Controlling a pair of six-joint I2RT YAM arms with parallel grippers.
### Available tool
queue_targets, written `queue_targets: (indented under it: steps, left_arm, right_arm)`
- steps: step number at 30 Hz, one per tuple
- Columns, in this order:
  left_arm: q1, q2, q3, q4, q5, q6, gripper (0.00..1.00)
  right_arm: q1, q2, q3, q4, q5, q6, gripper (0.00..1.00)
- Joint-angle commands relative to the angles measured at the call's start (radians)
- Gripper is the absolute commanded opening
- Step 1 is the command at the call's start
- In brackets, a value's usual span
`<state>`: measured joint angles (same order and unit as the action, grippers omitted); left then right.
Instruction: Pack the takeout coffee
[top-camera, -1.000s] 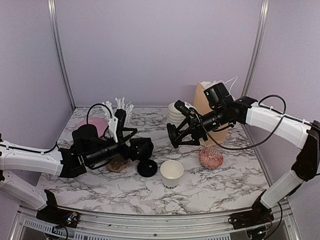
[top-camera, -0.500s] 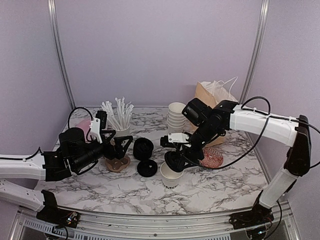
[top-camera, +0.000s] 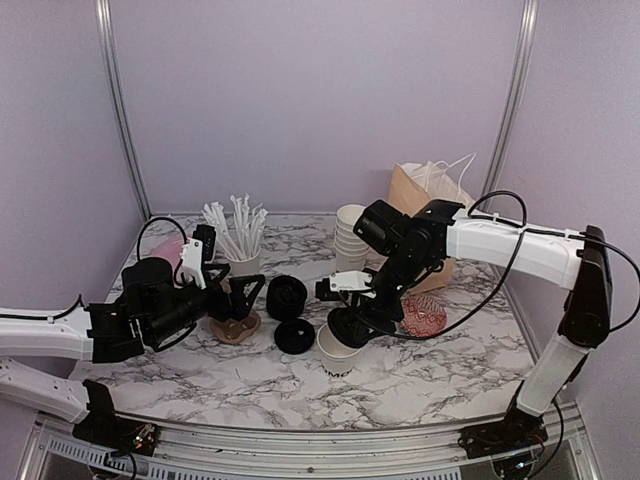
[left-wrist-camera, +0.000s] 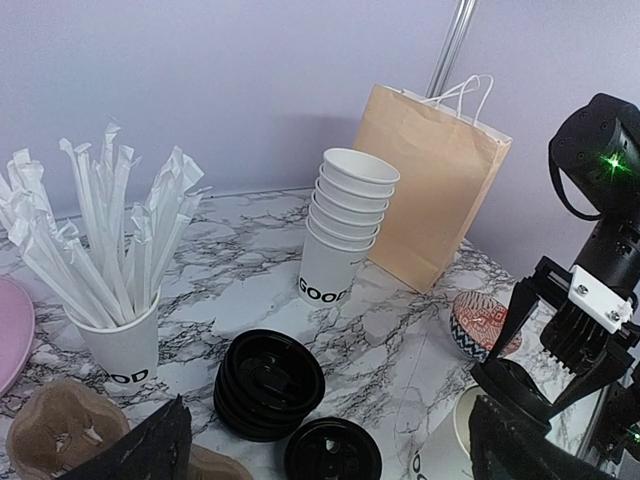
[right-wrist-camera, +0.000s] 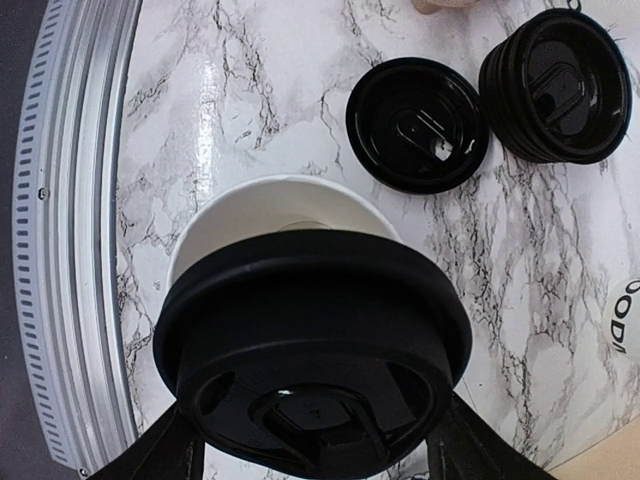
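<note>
A white paper cup (top-camera: 338, 360) with black letters stands open at the front middle; it also shows in the right wrist view (right-wrist-camera: 262, 208). My right gripper (top-camera: 350, 322) is shut on a black lid (right-wrist-camera: 310, 340) and holds it over the cup's back right rim, with the front left rim still showing. I cannot tell whether lid and cup touch. My left gripper (top-camera: 240, 296) is open and empty, above a brown cup carrier (top-camera: 237, 327). Its fingers (left-wrist-camera: 140, 455) frame a stack of black lids (left-wrist-camera: 268, 382). The brown paper bag (top-camera: 425, 205) stands at the back right.
A loose black lid (top-camera: 295, 336) lies beside the lid stack (top-camera: 287, 297). A stack of lidless cups (top-camera: 350, 235) stands by the bag. A cup of wrapped straws (top-camera: 238, 240) and a pink plate (top-camera: 168, 250) are back left. A patterned bowl (top-camera: 422, 314) sits right of the cup.
My left gripper drew back to the left. My right arm brought its lid down toward the open cup.
</note>
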<state>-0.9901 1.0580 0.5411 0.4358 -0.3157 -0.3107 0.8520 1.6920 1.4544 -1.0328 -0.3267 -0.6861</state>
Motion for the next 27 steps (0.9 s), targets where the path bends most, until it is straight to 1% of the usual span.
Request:
queue_targets:
  steps: [1,8,15,27]
  left_arm:
    - [-0.001,0.007,-0.005,-0.01,-0.011,0.005,0.98]
    - [0.0,0.01,-0.004,-0.009,-0.014,0.012,0.98]
    - [0.0,0.008,-0.004,-0.012,-0.016,0.015,0.98]
    - [-0.001,0.017,-0.006,-0.009,-0.016,0.011,0.98]
  right_arm:
    - [0.011,0.014,0.077,-0.049,0.002,-0.011,0.54]
    - [0.033,0.032,0.124,-0.089,0.029,-0.014,0.54]
    - [0.066,0.054,0.118,-0.099,0.062,-0.012,0.54]
    - [0.072,0.073,0.127,-0.104,0.077,-0.009,0.55]
